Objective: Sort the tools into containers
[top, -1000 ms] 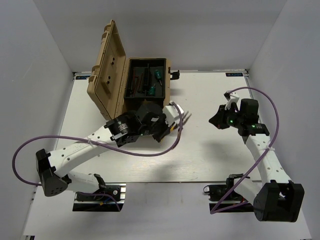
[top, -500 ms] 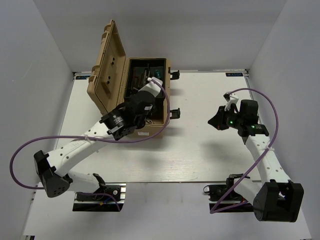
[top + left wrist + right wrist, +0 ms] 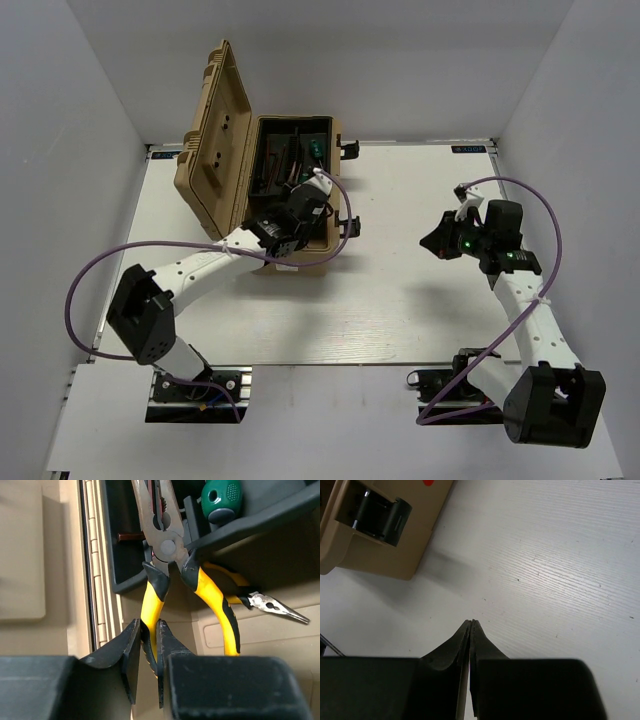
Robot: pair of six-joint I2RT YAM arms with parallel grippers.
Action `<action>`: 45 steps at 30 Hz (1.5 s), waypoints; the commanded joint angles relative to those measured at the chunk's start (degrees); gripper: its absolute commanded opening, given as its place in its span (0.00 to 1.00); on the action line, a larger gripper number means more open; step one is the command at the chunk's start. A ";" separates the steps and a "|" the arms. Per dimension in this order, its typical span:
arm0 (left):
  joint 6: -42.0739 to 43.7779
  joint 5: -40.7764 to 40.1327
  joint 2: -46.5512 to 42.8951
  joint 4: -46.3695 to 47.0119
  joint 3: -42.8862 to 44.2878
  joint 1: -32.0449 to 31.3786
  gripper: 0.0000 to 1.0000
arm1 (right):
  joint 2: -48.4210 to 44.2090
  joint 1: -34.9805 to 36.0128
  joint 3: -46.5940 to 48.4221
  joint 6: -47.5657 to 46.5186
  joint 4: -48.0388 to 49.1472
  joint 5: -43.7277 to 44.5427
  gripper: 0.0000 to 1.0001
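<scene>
Yellow-handled pliers (image 3: 167, 545) hung inside the tan toolbox (image 3: 215, 150), head over the black tray (image 3: 125, 555), left end effector (image 3: 148, 630) clamped on one handle. Second pliers (image 3: 270, 605) lay on the box floor nearby, green screwdriver (image 3: 221, 500) in the tray. Right end effector (image 3: 470, 627) was pinched closed on nothing, above the table (image 3: 545, 555).

Bright even light, soft shadows, blurred near foregrounds

You had the toolbox (image 3: 300, 262) at 11 o'clock on the table (image 3: 400, 300), its lid (image 3: 212, 150) standing on its 9 o'clock side, tray (image 3: 120, 575) inside, pliers (image 3: 167, 545) with head on the tray, one handle between your left gripper (image 3: 148, 625) fingers, second pliers (image 3: 272, 605) at their 3 o'clock, screwdriver (image 3: 221, 500) in the tray at their 1 o'clock, your right gripper (image 3: 471, 622) well apart at the toolbox's 3 o'clock.
</scene>
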 commanded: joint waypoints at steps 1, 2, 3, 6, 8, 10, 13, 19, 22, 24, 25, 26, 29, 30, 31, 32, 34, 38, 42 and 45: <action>-1.10 2.35 -2.64 3.14 1.53 1.15 0.21 | -1.17 -0.76 -0.57 0.13 1.50 -1.44 0.06; -1.80 2.37 -2.64 3.14 1.53 1.15 0.24 | -1.08 -0.68 -0.66 0.31 1.58 -1.53 0.06; -1.80 3.24 -3.16 2.10 1.53 1.67 0.29 | -1.34 -0.94 -0.66 0.31 1.67 -1.61 0.08; -2.33 4.38 -3.17 1.56 1.53 1.68 0.44 | -1.00 -0.94 -0.66 0.31 1.76 -1.97 0.09; -2.95 5.00 -3.78 0.86 2.06 2.29 0.51 | -0.73 -1.11 -0.75 0.31 1.50 -2.05 0.11; -3.47 6.14 -3.78 0.25 2.06 2.29 0.56 | -0.56 -1.20 -0.66 0.31 1.50 -2.23 0.12; -4.00 7.81 -4.40 -1.42 2.85 2.29 0.59 | -0.56 -1.29 -0.75 0.31 1.67 -2.23 0.14; -7.42 20.29 -14.13 -0.12 6.36 2.29 0.05 | -0.03 -1.47 -0.83 0.05 1.67 -2.23 0.14; -9.19 18.81 -21.08 3.66 8.47 2.29 0.00 | 0.23 -1.38 -0.83 -0.13 1.59 -2.41 0.14; -9.71 11.91 -23.98 5.86 10.40 2.82 0.00 | 0.41 -1.38 -0.92 -0.04 1.59 -2.58 0.14; -9.72 9.25 -24.61 6.65 11.02 2.82 0.00 | 0.50 -1.29 -0.92 -0.04 1.59 -2.58 0.14; -8.15 6.70 -25.14 7.96 11.02 3.43 0.00 | 0.50 -1.38 -0.92 -0.22 1.59 -2.67 0.14; -3.58 -0.08 -26.98 13.85 12.34 4.57 0.00 | 0.50 -1.38 -1.01 -0.13 1.67 -2.76 0.14; -2.69 -1.66 -26.99 15.95 12.86 4.58 0.00 | 0.50 -1.38 -1.18 -0.22 1.59 -2.93 0.14; -0.16 -3.16 -26.99 17.19 12.87 5.27 0.00 | 0.50 -1.38 -1.10 -0.13 1.67 -3.11 0.14; 1.43 -5.17 -26.99 18.68 13.65 5.28 0.00 | 0.67 -1.29 -1.10 -0.04 1.59 -3.37 0.14; 9.64 -10.80 -27.60 28.29 10.70 6.50 0.02 | 0.76 -1.38 -1.10 0.05 1.76 -3.37 0.14; 20.42 -18.18 -28.22 43.12 6.72 8.88 0.17 | 0.76 -1.47 -1.10 0.31 1.76 -3.46 0.14; 21.22 -18.82 -27.16 43.92 6.10 12.92 0.17 | 0.67 -1.46 -1.10 0.40 1.85 -3.81 0.14; 19.39 -16.89 -26.47 42.53 6.10 17.40 0.17 | 0.67 -1.46 -1.10 0.40 1.50 -4.25 0.14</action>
